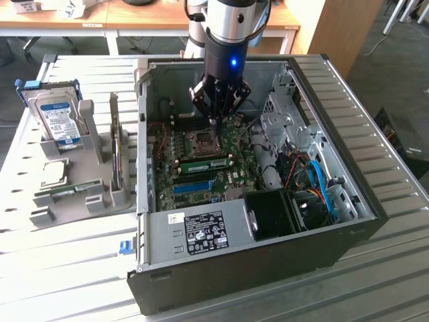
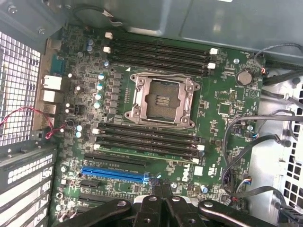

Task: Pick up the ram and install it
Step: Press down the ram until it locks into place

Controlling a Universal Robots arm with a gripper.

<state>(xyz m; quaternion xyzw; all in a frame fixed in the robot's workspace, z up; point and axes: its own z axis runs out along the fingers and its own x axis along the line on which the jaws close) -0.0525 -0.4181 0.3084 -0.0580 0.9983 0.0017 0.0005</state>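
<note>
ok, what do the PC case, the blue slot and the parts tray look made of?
PC case: looks like bare sheet metal, dull grey, with folded edges. Blue slot: probably moulded plastic, glossy and evenly coloured. Parts tray: likely matte grey plastic with chunky blocks, possibly printed; hard to be sure.

- one open computer case [image 1: 268, 255]
- one hard drive [image 1: 57, 121]
- one blue slot [image 2: 113, 173]
- one empty processor socket [image 2: 162, 100]
- one gripper [image 1: 216, 122]
- one seated ram stick [image 1: 203, 163]
</note>
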